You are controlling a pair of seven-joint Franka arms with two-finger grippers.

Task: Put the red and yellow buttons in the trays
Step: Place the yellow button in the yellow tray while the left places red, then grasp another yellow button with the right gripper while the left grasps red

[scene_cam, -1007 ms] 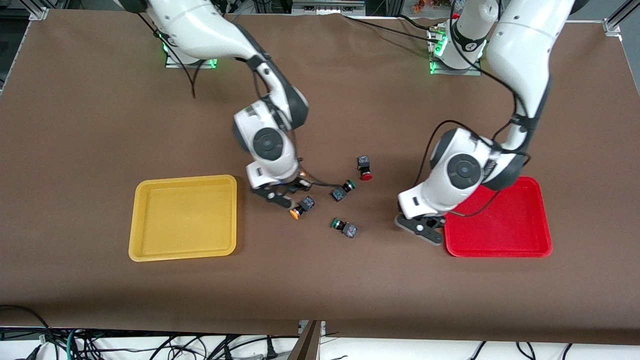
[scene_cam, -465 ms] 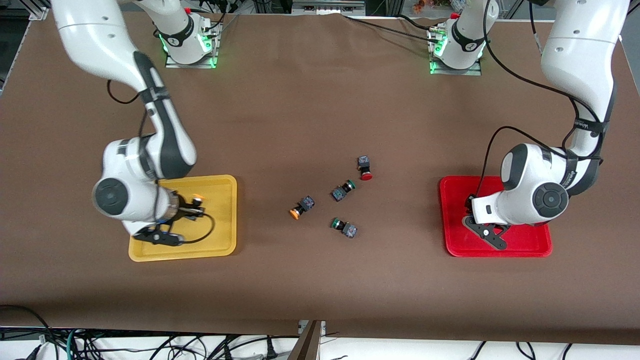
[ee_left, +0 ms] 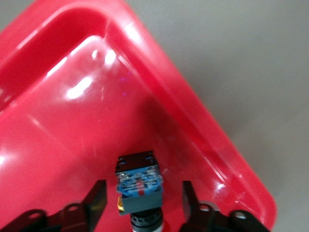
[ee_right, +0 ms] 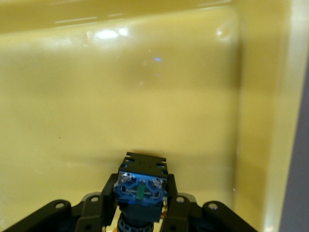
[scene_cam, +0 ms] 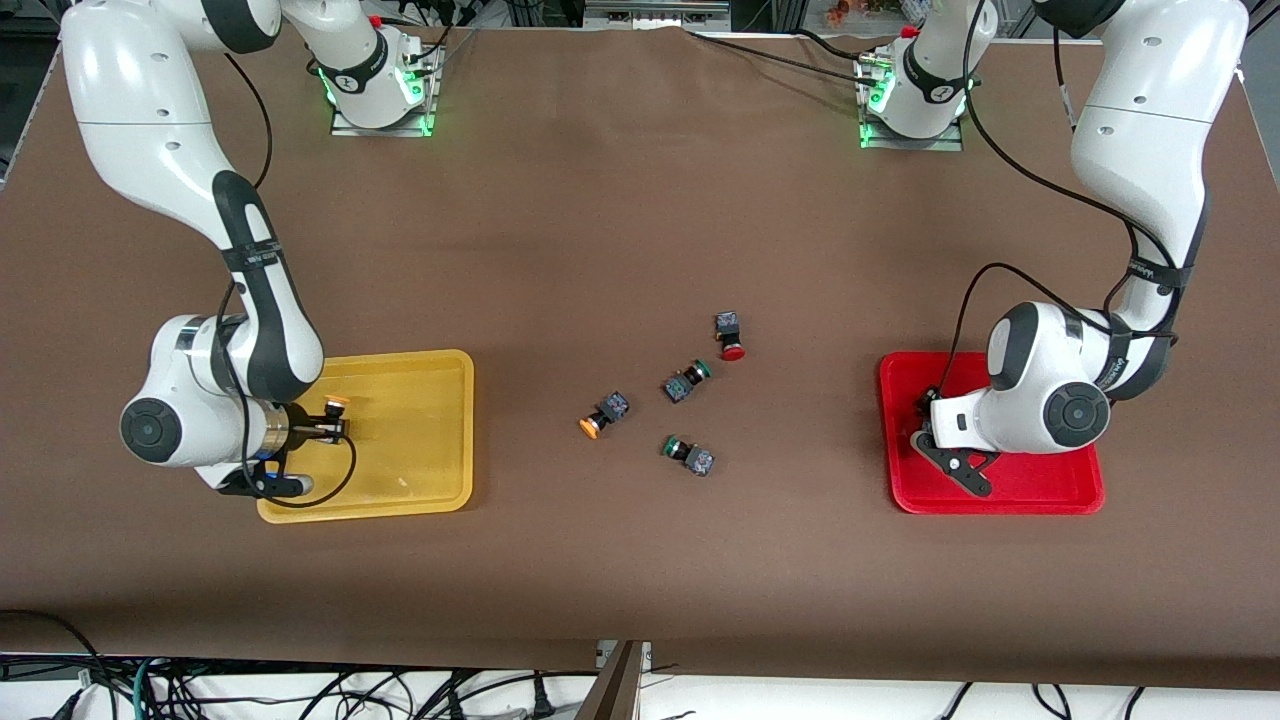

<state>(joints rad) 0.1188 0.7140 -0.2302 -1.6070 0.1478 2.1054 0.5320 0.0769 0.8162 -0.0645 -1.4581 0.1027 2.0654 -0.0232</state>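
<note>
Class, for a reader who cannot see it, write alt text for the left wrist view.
A small push-button switch with a dark blocky body and blue terminal face sits between the open fingers of the left gripper, apart from both, over the floor of a shallow red plastic tray. The tray's raised rim and rounded corner border grey-brown table.

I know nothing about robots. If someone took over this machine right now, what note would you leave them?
Right gripper: over the yellow plastic tray, fingers shut on a yellow-capped push-button switch, not yet released.
Left gripper: over the red plastic tray, fingers open, with a dark-bodied push-button switch between them, ungripped; its cap is hidden.
Left to do: one yellow-capped switch and one red-capped switch lie mid-table.
Leave the two green-capped switches beside them.
</note>
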